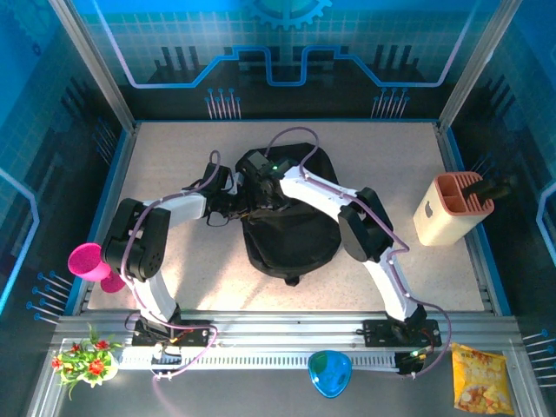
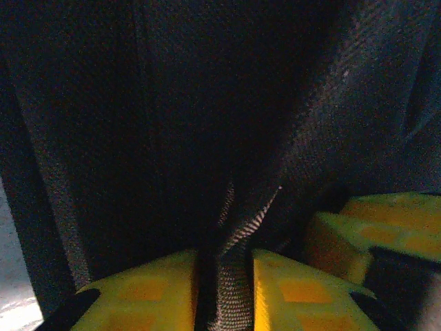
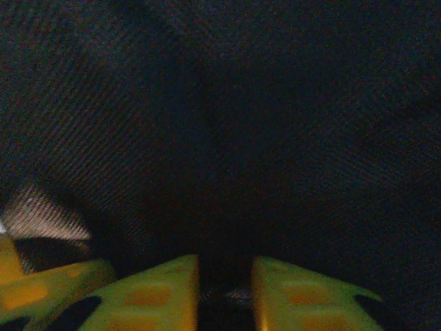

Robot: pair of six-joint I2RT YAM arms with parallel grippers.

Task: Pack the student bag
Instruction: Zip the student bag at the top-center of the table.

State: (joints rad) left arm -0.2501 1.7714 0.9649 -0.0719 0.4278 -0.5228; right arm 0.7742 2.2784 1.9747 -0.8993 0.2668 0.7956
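The student bag (image 1: 291,234), a black soft backpack, lies in the middle of the table. Both arms meet at its upper left edge. My left gripper (image 1: 235,207) comes in from the left, and its yellow fingers (image 2: 155,293) are shut on a fold of the bag's black woven fabric (image 2: 238,248). My right gripper (image 1: 259,186) reaches over the bag from the right. Its fingers (image 3: 296,293) stand close together with dark bag cloth (image 3: 220,138) pinched between them. Each wrist view catches the other gripper's yellow fingers (image 2: 386,234) alongside.
A beige holder with an orange top (image 1: 452,208) stands at the right edge. A pink cup (image 1: 87,261) sits at the left edge. On the near rail lie a flower sprig (image 1: 82,358), a blue dish (image 1: 330,372) and a yellow snack bag (image 1: 478,378).
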